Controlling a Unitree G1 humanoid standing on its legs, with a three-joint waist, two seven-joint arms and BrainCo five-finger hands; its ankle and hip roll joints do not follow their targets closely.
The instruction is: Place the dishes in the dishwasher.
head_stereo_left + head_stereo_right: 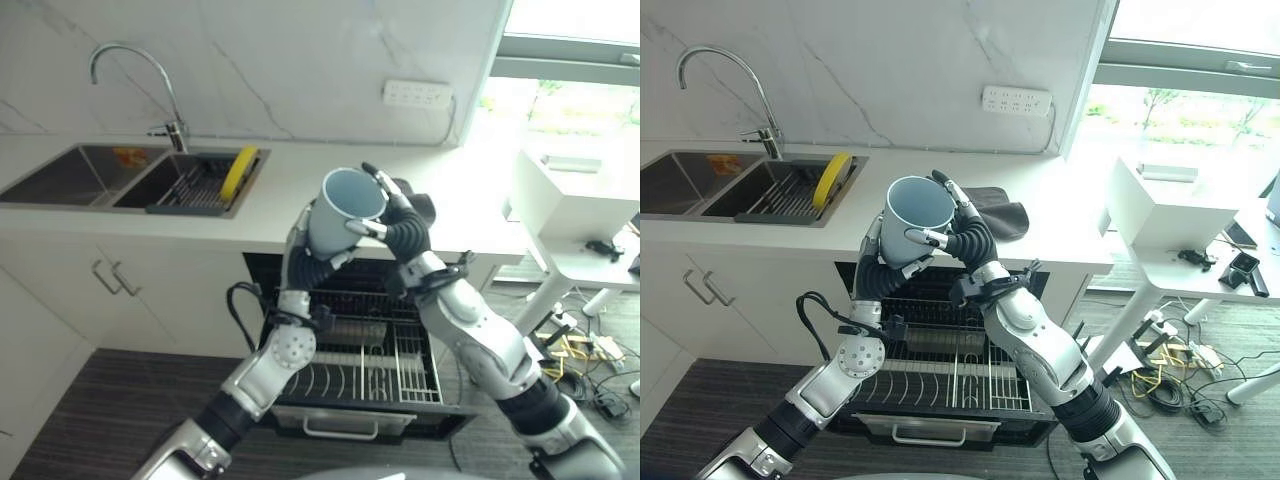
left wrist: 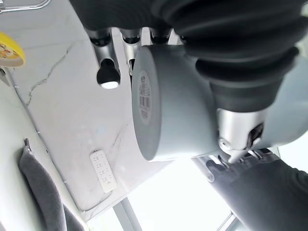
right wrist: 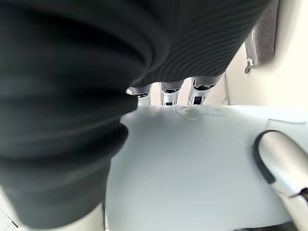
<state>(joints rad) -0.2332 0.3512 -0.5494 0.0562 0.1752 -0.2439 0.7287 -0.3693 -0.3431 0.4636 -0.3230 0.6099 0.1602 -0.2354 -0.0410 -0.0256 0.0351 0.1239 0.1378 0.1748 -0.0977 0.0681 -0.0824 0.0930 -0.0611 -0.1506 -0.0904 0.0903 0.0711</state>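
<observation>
Both robot hands meet at a pale blue cup [image 1: 345, 208], held up in the air above the open dishwasher, mouth tilted toward the camera.

- Left robot hand [image 1: 300, 262]: under and behind the cup's base, fingers curled up along the wall; the left wrist view shows its silver fingers near the base rim.
- Right robot hand [image 1: 400, 228]: open at the cup from the right, fingers over the rim and side; the right wrist view shows the thumb [image 3: 284, 168] lying on the cup's wall.
- Dishwasher rack [image 1: 400, 362]: pulled out below the worktop, directly beneath the cup. Wire tines at the left and middle look unfilled; a grey item sits near the rack's back, too unclear to name.

Progress, as judged: the cup is lifted but not yet racked; it looks like a hand-over. Left to do: lower it into the rack.

Surroundings, left to right:
- Sink [image 1: 60, 172] with tap [image 1: 135, 75], set into the worktop [image 1: 300, 190].
- Drainer basin [image 1: 195, 183] holding a yellow plate [image 1: 238, 172] on edge, seemingly still to load.
- Dark cloth [image 1: 998, 214] on the worktop behind the right robot hand.
- Wall socket strip [image 1: 417, 95].
- White side table [image 1: 585, 265] with a white box [image 1: 565, 195], well apart at the right.

Obstructions: the worktop edge overhangs the rack's rear, and both arms crowd the space above it.
</observation>
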